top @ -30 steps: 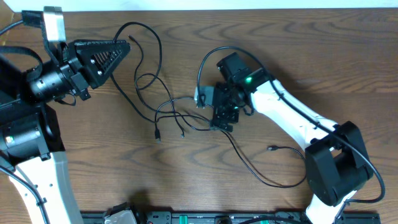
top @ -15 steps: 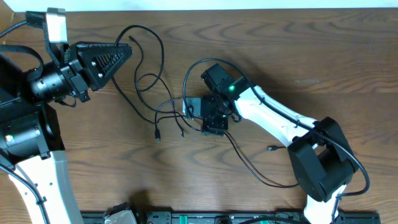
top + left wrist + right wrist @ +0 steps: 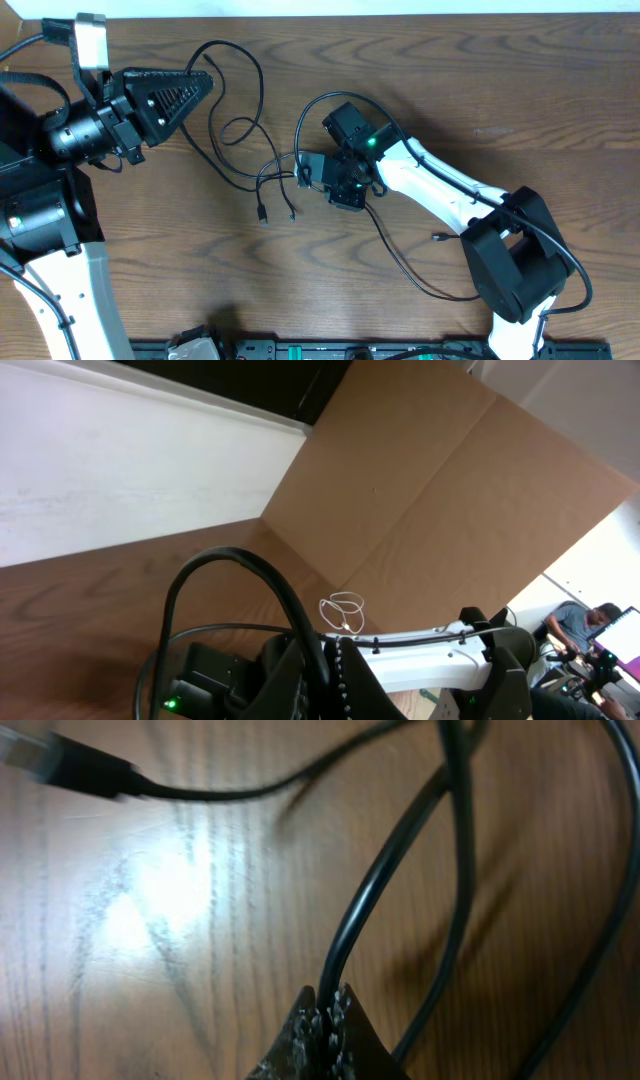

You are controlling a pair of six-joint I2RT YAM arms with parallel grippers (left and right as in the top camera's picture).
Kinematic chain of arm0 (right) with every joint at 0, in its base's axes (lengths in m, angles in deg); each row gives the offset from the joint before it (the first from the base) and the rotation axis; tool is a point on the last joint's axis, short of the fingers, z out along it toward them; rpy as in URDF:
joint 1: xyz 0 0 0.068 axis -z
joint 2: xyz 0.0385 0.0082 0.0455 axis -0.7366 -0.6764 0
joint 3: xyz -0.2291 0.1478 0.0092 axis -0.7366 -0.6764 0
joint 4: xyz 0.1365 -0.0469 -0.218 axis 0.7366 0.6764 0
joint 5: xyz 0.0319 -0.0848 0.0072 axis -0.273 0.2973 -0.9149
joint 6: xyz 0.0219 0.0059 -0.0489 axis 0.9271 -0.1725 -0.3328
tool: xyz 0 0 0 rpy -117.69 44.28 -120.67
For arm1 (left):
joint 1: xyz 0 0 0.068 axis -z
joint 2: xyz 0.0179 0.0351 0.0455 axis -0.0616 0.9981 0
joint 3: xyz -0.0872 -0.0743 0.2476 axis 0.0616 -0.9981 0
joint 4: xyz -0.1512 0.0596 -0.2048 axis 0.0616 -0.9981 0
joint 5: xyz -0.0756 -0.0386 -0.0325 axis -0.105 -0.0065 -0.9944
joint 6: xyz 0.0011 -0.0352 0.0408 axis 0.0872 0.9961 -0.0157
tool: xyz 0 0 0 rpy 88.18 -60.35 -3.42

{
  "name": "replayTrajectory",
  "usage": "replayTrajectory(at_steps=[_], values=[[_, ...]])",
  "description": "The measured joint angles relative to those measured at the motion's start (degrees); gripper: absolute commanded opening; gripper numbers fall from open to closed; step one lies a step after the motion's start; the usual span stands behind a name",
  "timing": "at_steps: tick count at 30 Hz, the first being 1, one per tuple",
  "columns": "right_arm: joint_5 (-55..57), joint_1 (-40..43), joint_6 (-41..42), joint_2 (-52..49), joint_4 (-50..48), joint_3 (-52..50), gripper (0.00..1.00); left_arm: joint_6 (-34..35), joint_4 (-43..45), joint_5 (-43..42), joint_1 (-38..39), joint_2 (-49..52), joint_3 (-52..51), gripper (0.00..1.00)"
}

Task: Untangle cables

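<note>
Thin black cables lie in loose crossing loops on the wooden table. Two small plug ends rest near the middle, and a third plug lies to the right. My left gripper at the upper left is shut on one black cable. In the left wrist view that cable arcs up out of the closed left gripper. My right gripper sits low over the tangle's right side. In the right wrist view the right gripper is shut on a black cable; a plug lies at top left.
A long black cable trails off toward the right arm's base. The left arm fills the left edge. A brown board stands behind the table, with a small white cord loop in front of it.
My right gripper has moved left over the tangle and has shut on a black cable. The two middle plug ends have shifted slightly. The left gripper has stayed put.
</note>
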Motion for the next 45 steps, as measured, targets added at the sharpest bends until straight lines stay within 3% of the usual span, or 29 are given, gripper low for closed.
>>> replayTrajectory(at_steps=[6,17,24,30,36,45], values=[[6.56,0.0,5.95,4.68,0.26,0.37,0.01,-0.35,-1.09,0.02,0.0,0.0,0.0,0.07],[34.62,2.43,9.55,36.59,-4.35,7.87,0.01,-2.82,-4.55,0.0,0.0,0.02,0.0,0.07],[60.08,18.84,10.19,47.8,-9.33,7.8,0.01,-3.26,-4.68,0.0,0.0,0.02,0.0,0.08],[69.16,38.51,16.22,53.55,-16.35,7.78,0.01,-3.67,-4.72,0.02,0.0,0.02,0.0,0.07],[63.87,51.34,33.0,57.24,-17.55,7.78,0.01,-3.69,-4.72,0.0,0.0,0.02,0.0,0.07],[42.58,53.66,43.1,50.84,-16.9,7.78,0.01,-3.69,-4.87,0.0,0.0,0.02,0.0,0.07]])
